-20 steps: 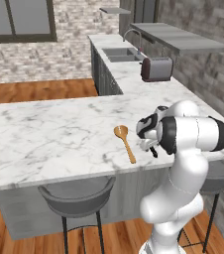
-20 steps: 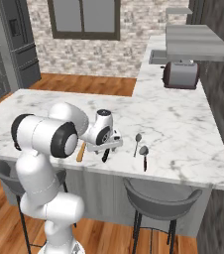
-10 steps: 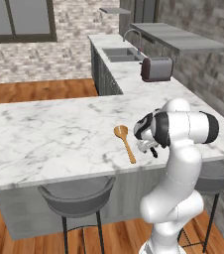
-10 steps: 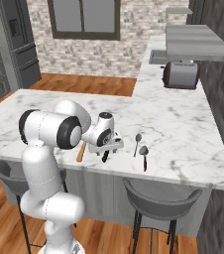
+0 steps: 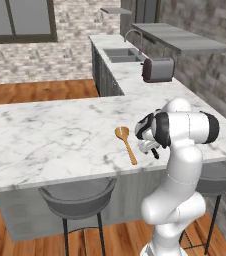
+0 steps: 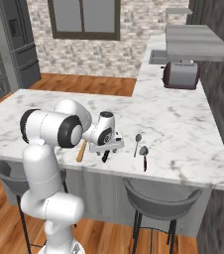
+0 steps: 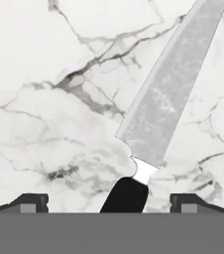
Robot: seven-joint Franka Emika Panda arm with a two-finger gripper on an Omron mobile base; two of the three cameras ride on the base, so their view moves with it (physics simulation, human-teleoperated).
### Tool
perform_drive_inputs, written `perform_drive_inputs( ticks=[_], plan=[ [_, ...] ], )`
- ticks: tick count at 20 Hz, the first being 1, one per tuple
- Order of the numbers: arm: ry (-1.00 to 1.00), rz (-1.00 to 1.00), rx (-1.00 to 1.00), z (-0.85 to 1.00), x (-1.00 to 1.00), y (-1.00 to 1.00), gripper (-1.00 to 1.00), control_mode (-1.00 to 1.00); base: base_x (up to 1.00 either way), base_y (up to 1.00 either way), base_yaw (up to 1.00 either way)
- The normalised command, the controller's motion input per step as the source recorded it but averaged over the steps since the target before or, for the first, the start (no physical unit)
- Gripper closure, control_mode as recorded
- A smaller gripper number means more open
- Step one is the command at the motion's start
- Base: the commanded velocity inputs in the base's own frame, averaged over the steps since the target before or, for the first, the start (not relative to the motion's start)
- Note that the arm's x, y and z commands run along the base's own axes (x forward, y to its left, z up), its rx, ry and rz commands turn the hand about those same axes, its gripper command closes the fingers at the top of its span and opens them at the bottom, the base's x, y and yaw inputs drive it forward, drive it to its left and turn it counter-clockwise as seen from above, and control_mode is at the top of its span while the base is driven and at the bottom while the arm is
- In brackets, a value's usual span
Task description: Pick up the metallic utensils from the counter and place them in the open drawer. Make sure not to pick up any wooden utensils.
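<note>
While the gripper (image 7: 109, 201) hangs low over the counter (image 5: 45, 140), its two fingers (image 7: 32, 202) are spread wide with nothing between the pads but air and the knife (image 7: 163, 106) lying flat beneath. In the hand view the black handle sits between the fingertips, somewhat nearer one side than the other, and the silver blade runs away from the hand at a slant. No contact with the handle is evident; the jaws straddle it rather than pinch it.

Beyond the knife, on the far side of the hand in the right base view, lie two slim metal spoons (image 6: 138, 143) side by side — both undisturbed on the marble. On the hand's other side, just beside the wrist, rests the wooden spoon (image 5: 125, 144), which is to be left alone. The open drawer cannot be made out from these views.

Risks, as judged:
- The handle is off-centre between the fingers, so one pad would meet it first and could push or turn the knife instead of clamping it.
- A grip taken at the handle's end leaves the long blade overhanging — it may droop or swing in the lift.
- Closing before the tips reach the slab could let the handle slip out underneath.
- The wooden spoon lies near enough to be knocked by the wrist.
</note>
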Motion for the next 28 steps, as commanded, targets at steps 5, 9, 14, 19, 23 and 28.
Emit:
perform_drive_inputs(
  ticks=[5, 9, 14, 19, 23, 28],
  plan=[
    [-0.07, 0.00, -0.02, -0.49, -0.19, 0.25, 1.00, -1.00, 0.00, 0.00, 0.00],
    [0.00, 0.00, 0.00, -0.29, -0.39, 0.68, 1.00, -1.00, 0.00, 0.00, 0.00],
    [0.05, 0.00, 0.00, -0.24, -0.10, 0.31, 1.00, -1.00, 0.00, 0.00, 0.00],
    [0.13, 0.00, 0.00, 0.00, 0.11, 0.04, 1.00, -1.00, 0.00, 0.00, 0.00],
    [-0.01, -0.06, 0.00, 0.38, -0.08, -0.22, 1.00, -1.00, 0.00, 0.00, 0.00],
    [-0.15, 0.00, 0.00, 1.00, -0.56, -0.20, 1.00, -1.00, 0.00, 0.00, 0.00]
  ],
)
